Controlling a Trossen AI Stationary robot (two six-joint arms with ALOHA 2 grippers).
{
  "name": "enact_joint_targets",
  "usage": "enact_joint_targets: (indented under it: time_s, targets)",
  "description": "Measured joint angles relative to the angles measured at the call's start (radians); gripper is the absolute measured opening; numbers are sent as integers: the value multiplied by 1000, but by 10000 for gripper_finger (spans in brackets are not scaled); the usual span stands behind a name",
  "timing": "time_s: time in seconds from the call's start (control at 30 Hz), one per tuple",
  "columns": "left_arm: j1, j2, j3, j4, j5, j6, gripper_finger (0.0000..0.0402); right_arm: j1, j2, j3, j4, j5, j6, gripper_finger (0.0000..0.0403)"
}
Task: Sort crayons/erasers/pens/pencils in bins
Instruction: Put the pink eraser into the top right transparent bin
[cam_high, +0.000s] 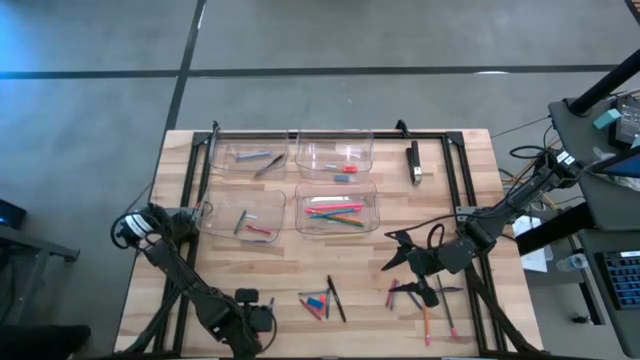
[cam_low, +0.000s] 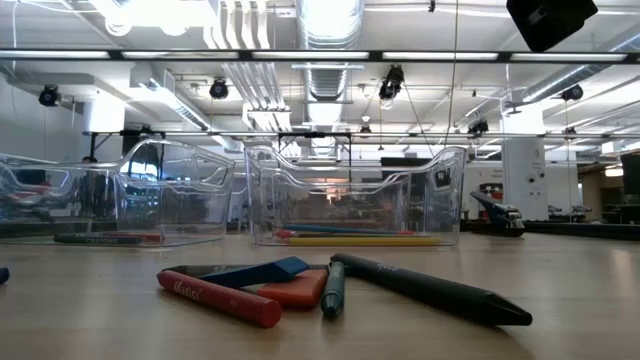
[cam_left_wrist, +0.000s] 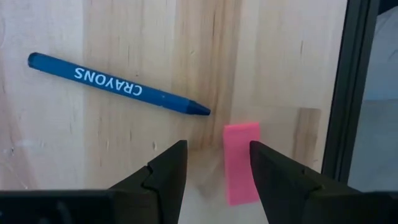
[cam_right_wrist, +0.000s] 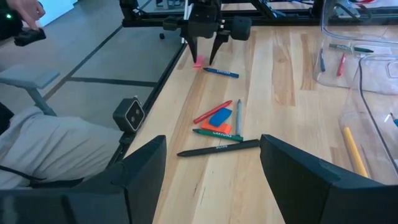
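Observation:
My left gripper (cam_left_wrist: 214, 163) is open near the table's near edge, pointing down, with a pink eraser (cam_left_wrist: 241, 163) lying flat on the wood between its fingers; I see no touch. A blue crayon (cam_left_wrist: 118, 84) lies beside it. The right wrist view shows that gripper (cam_right_wrist: 203, 55) over the eraser (cam_right_wrist: 198, 62). My right gripper (cam_high: 392, 252) is open, held above the table right of centre, touching nothing. A small heap (cam_right_wrist: 217, 127) of crayons, an orange and a blue eraser and a black pen (cam_low: 430, 290) lies mid-table. Four clear bins (cam_high: 337, 207) stand at the far side.
More sticks lie scattered under the right arm (cam_high: 425, 300). The bins hold pencils (cam_low: 350, 238), pens (cam_high: 262, 160), crayons (cam_high: 250, 225) and erasers (cam_high: 345, 175). A black frame (cam_high: 330, 132) rims the table, with a black-and-silver bar (cam_high: 414, 162) on it. A person sits beyond the near edge (cam_right_wrist: 50, 149).

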Motion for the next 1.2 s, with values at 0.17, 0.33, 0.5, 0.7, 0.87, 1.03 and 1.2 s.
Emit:
enact_joint_targets:
  time_s: [0.17,0.33,0.5,0.7,0.87,1.03,1.2]
  targets:
    - [-12,39,4,5,14,-28,160,0,0,0,0,0,0,247]
    - [-22,85,12,10,37,-51,160,0,0,0,0,3,0,247]
    - [-29,92,35,20,67,-52,160,0,0,0,0,8,4,247]
    - [-30,93,43,34,87,-52,160,0,0,0,0,8,4,247]
    - [-30,94,40,38,97,-53,153,0,0,0,0,8,4,247]
    - [-30,94,36,33,104,-51,98,0,0,0,0,8,4,247]
    - [-28,68,53,0,116,-67,15,0,0,0,0,8,4,247]
